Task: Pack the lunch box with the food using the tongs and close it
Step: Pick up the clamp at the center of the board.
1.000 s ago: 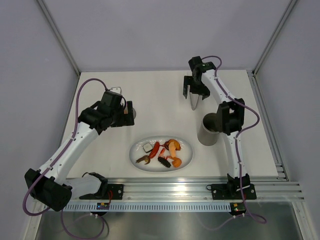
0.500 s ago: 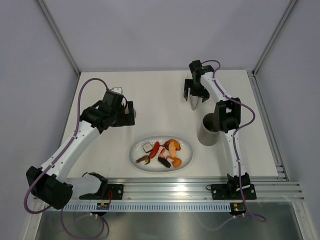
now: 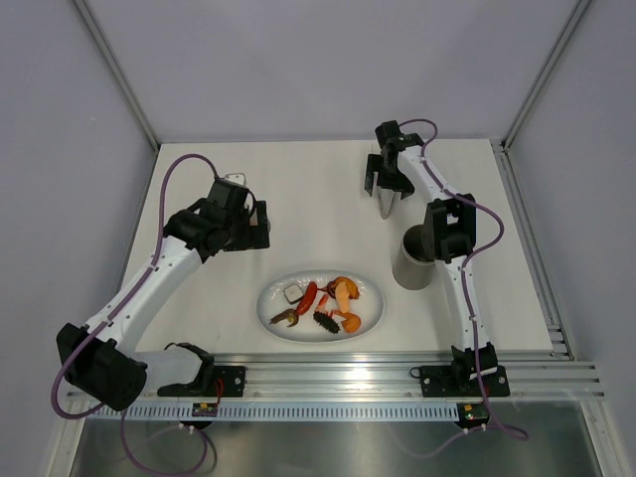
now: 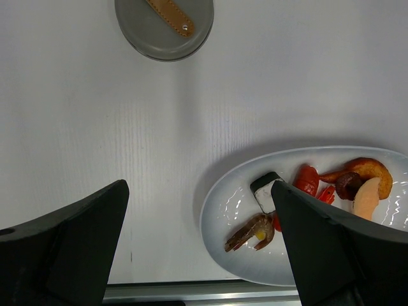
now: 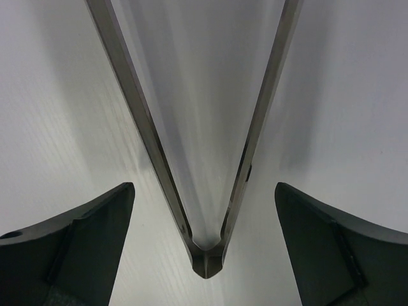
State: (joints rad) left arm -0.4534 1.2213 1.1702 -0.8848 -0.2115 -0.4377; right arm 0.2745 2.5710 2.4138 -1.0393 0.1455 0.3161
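- We see the right gripper (image 3: 388, 194) at the far right part of the table (image 3: 308, 189), pointing down over the tongs (image 3: 388, 209).
- In the right wrist view its fingers (image 5: 83, 236) are spread wide. The tongs (image 5: 207, 258) lie on the table between them, and neither finger touches the metal.
- The tongs form a narrow V. The joined end is nearest the wrist camera and the two thin arms run away from it.
- The left gripper (image 3: 256, 224) hangs over the left-middle of the table. Its fingers (image 4: 76, 242) are also spread apart and grasp nothing.
- The lunch box (image 3: 409, 270) stands upright just right of the plate (image 3: 370, 316), partly hidden by the right arm's elbow.
- Its lid (image 4: 164, 25) lies flat on the table, tan handle up, well apart from the plate (image 4: 213, 217).
- The food (image 3: 323, 303) all sits on the white oval plate.
- We make out a white square (image 4: 266, 191), a red sausage (image 4: 307, 180), a brown shrimp-like piece (image 4: 252, 231) and an orange drumstick (image 4: 360, 169).
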